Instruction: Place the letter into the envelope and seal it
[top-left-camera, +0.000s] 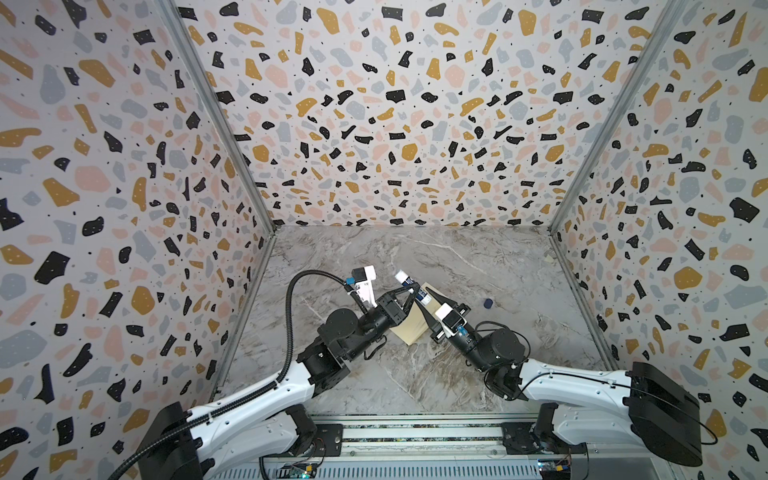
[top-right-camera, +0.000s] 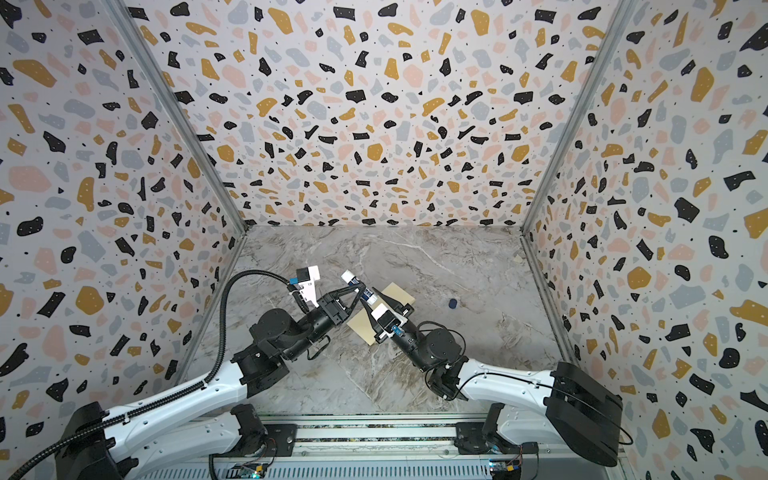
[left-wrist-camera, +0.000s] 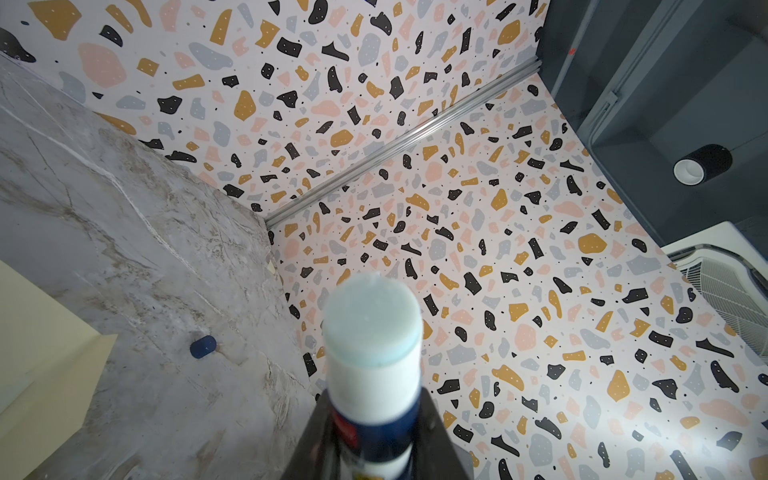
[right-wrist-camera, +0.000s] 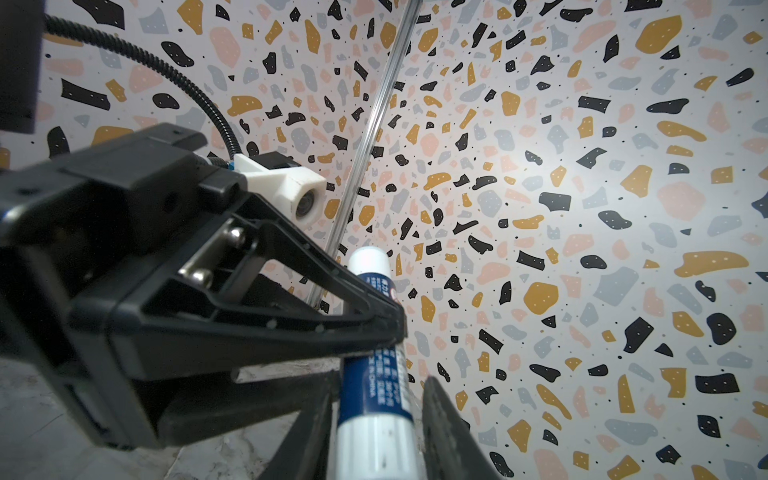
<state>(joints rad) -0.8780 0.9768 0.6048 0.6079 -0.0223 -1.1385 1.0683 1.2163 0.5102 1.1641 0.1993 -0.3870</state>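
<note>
While left claw (top-left-camera: 411, 289) clamps uncapped glue stick (left-wrist-camera: 374, 332) & right claw (right-wrist-camera: 376, 424) straddles its base, grip unclear, skewed squeeze could pop it loose, smearing envelope (left-wrist-camera: 41, 353).

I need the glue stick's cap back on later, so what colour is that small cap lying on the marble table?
Dark blue. The cap shows best in the left wrist view.

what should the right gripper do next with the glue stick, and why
Probably close the right gripper on the glue stick at its base end: its fingers flank that end with a gap on one side, while the left gripper clamps the middle.
</note>
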